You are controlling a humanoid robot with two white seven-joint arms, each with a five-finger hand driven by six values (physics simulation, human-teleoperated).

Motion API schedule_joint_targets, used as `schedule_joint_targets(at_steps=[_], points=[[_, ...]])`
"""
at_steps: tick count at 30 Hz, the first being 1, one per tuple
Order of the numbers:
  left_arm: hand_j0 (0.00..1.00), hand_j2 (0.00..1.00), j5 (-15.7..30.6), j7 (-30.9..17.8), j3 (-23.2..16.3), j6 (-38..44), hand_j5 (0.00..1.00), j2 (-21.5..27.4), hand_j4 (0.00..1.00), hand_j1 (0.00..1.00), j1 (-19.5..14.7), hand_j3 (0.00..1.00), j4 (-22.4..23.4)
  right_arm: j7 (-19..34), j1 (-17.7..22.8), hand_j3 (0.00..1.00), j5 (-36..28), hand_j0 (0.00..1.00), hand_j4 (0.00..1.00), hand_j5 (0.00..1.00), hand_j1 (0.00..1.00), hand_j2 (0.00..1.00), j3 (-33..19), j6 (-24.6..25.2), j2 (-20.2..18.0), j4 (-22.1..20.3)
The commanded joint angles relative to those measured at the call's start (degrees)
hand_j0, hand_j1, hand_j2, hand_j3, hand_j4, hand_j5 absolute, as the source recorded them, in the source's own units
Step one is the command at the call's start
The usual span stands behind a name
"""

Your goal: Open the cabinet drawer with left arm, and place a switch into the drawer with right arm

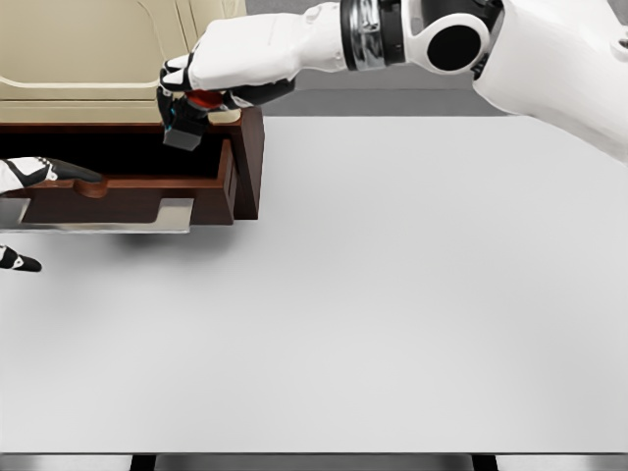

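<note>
White right hand (211, 74), black fingertips, above open drawer (147, 191). Switch (186, 126) in that hand: dark grey body, red top, hint of teal at side. Drawer and cabinet (250, 157) frame: reddish-brown wood, dark interior. Left hand (34, 175) at drawer front: white, black tips. Table (392, 294) below drawer: plain pale grey. Panel (88, 49) behind cabinet: cream.

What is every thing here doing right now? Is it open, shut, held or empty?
Dark brown wooden cabinet drawer: pulled open.
Small grey switch with a red part: held above the open drawer, not yet inside.
Right white five-finger hand: shut on the switch.
Left white five-finger hand: resting at the drawer's front edge; grip unclear.
White table: flat, bearing the cabinet at its far left.
</note>
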Motion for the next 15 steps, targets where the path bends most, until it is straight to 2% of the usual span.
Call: schedule_joint_targets(at_steps=[1,5,12,15], points=[[1.00,1.00,0.1,0.0,0.2,0.1,1.00,0.2,1.00,1.00,0.0,1.00,-0.1,0.1,-0.2,0.42,-0.2,0.42,0.42,0.42,0.42,0.42,-0.1,0.1,1.1,2.3],[1.00,1.00,-0.1,-0.1,0.2,0.1,1.00,0.4,1.00,1.00,0.0,1.00,-0.1,0.6,-0.3,0.42,-0.1,0.42,0.42,0.42,0.42,0.42,-0.1,0.1,3.5,7.1],[1.00,1.00,-0.8,-0.4,0.7,0.1,1.00,0.6,1.00,1.00,0.7,1.00,-0.1,1.3,-0.1,0.43,-0.1,0.43,0.43,0.43,0.43,0.43,-0.2,0.1,4.9,7.7],[1.00,1.00,-0.9,-0.4,0.7,0.1,1.00,0.7,1.00,1.00,0.8,1.00,-0.1,1.3,0.2,0.58,-0.1,0.58,0.58,0.58,0.58,0.58,-0.7,0.1,5.7,8.9]])
